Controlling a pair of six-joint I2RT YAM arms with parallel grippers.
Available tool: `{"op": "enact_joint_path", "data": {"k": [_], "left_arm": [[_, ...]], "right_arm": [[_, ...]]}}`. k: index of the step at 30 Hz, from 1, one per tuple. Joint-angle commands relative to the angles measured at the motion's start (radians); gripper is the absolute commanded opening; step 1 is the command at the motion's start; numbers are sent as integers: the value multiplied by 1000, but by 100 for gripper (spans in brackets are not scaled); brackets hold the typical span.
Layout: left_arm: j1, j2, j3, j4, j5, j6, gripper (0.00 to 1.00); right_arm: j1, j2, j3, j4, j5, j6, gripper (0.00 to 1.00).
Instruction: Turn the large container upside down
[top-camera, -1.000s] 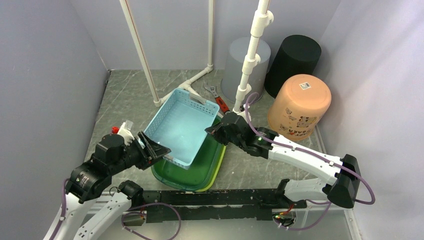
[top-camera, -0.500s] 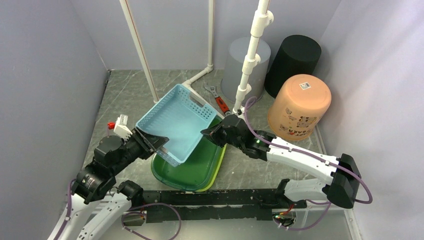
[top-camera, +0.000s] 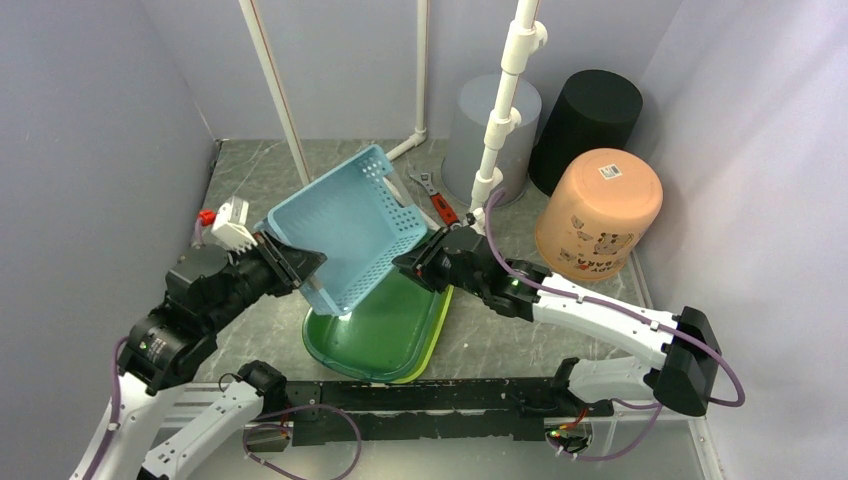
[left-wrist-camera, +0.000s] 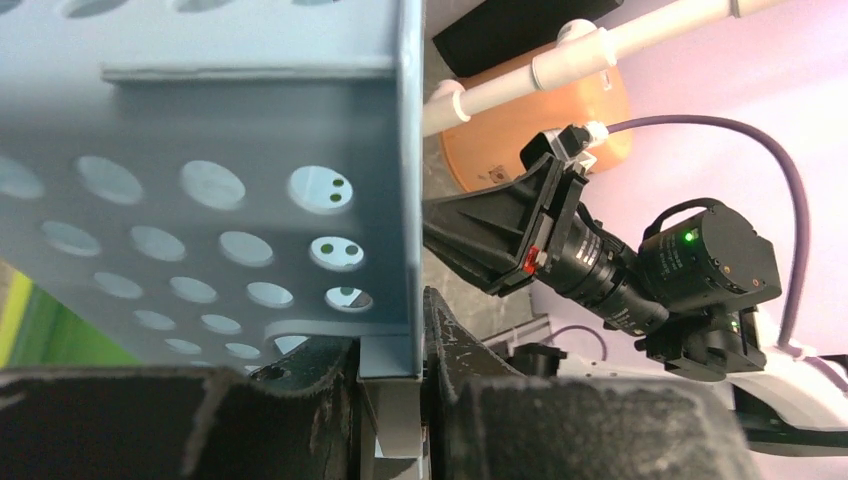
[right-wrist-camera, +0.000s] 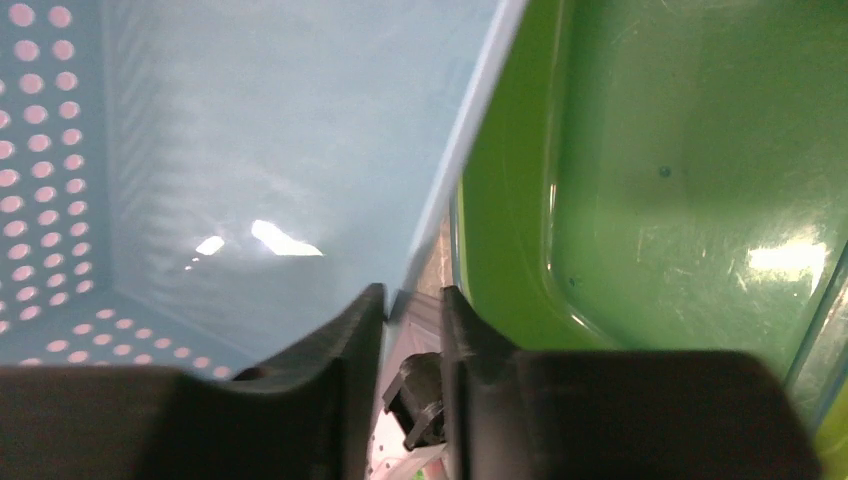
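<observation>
One blue basket, tilted steeply, open side facing right, low edge over the trays and the rest raised off the table. Two grippers on it: left gripper clamped on the near-left wall, right gripper open around the right rim. Two stacked trays: green tray on yellow-green tray. Three upturned buckets: grey bucket, black bucket, orange bucket.

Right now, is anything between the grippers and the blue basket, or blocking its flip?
Nothing visible between them: the left gripper clamps the blue basket by its wall, and the right gripper straddles the opposite rim. The stacked trays and part of the white pipe frame lie underneath.
</observation>
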Motion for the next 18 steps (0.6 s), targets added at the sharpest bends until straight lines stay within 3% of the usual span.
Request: {"op": "enact_joint_path", "data": {"k": [1,3,7,10,18], "left_arm": [[4,62,173,-45,-168,242,3],[4,96,227,-80,-216,323,3],[4,159,335,-188,-313,457,3],[4,177,382,-222,-359,551,3],[5,208,456,-364,-604,608,3]], "right_arm": [[7,-23,34,-30,-2,-123,46],[7,-35,30,-29,-7,-152,63],[7,-64,27,-51,5,-179,77],[7,-89,15,-61,20,-190,79],[6,-157,-10,-98,58,-202,81]]}}
